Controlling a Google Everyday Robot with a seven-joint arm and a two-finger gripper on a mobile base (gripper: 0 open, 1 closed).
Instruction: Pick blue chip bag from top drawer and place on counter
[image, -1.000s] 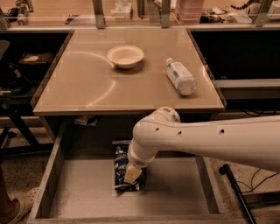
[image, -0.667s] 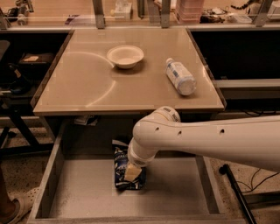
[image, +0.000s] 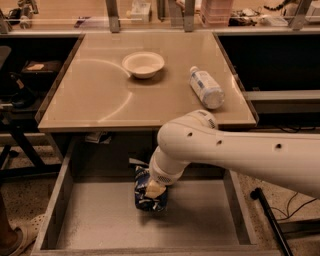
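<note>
The blue chip bag (image: 146, 198) is a dark navy crinkly bag with white lettering, held by my gripper just above the floor of the open top drawer (image: 200, 220), a wide shallow grey tray below the counter's front edge. My gripper (image: 154, 189) reaches down from the white arm (image: 235, 152) and sits right on the upper part of the bag, with the wrist covering it. The counter (image: 100, 90) is a glossy beige tabletop just behind the drawer.
A white bowl (image: 143, 64) sits on the counter at the back middle. A clear plastic bottle (image: 206, 87) lies on its side at the right. The drawer's low side walls (image: 56, 200) flank the bag. Dark shelves and clutter stand on both sides.
</note>
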